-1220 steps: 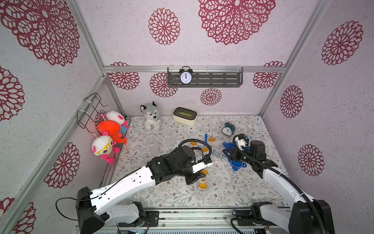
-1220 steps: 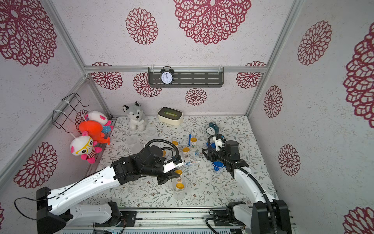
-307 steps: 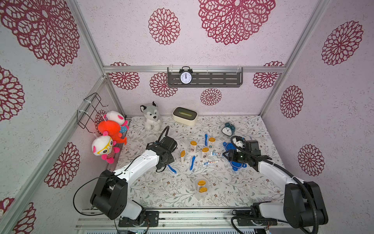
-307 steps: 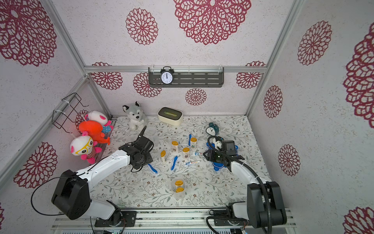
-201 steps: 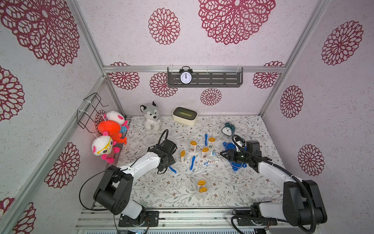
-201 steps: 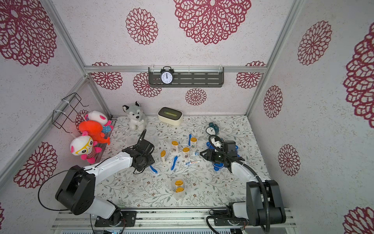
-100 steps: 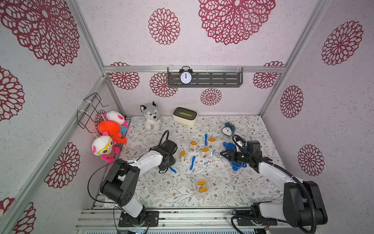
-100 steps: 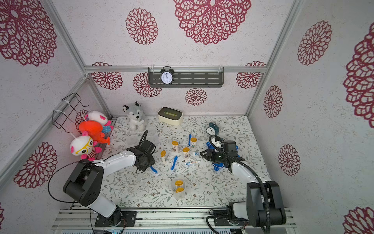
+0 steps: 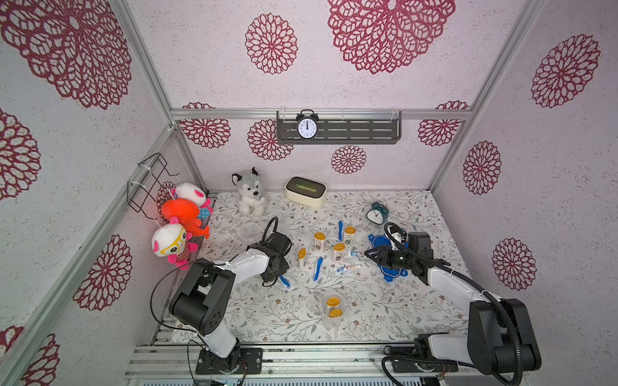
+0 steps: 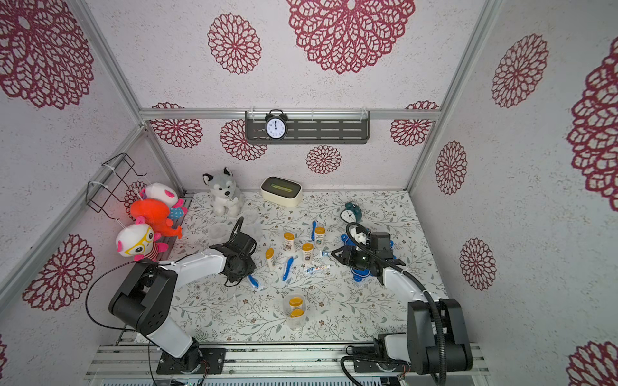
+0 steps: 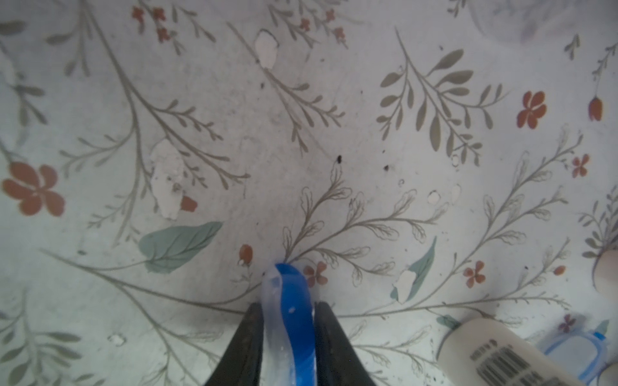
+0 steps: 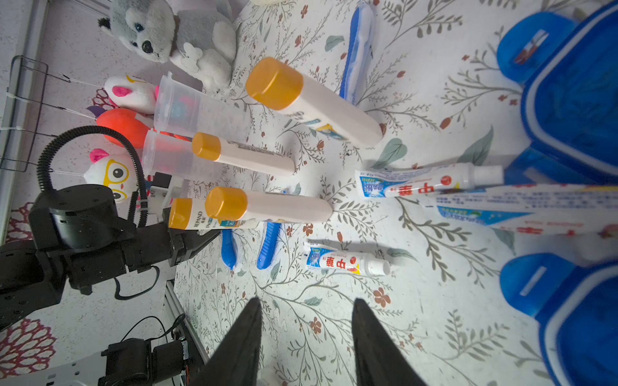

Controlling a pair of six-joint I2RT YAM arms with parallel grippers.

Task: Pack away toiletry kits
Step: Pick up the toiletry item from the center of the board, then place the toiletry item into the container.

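- The left gripper (image 11: 288,310) is to the front-left of the cream tissue box (image 9: 305,191). Its jaws are pressed against both sides of a wrapped blue toothbrush (image 11: 291,287), which lies on the floral mat (image 9: 254,310).
- The empty clear cups (image 10: 219,233) stand between that gripper and the tissue box, a little to its left.
- The white bottles with orange caps (image 9: 319,240) are straight in front of the tissue box. All four are upright, and one of them (image 9: 302,259) is turned edge-on.
- Two loose toothbrushes (image 9: 317,268) lie among those bottles.
- A filled cup (image 9: 332,312) holding two more bottles stands well in front of the tissue box, near the mat's front edge.
- The toothpaste tubes (image 9: 347,268) lie to the front-right of the tissue box.
- The right gripper (image 12: 306,302) is further right, near the tubes. Its jaws are partly apart with nothing between them.
- The blue lids (image 9: 391,272) lie under the right arm.
- The teal alarm clock (image 9: 376,212) stands to the right of the tissue box.
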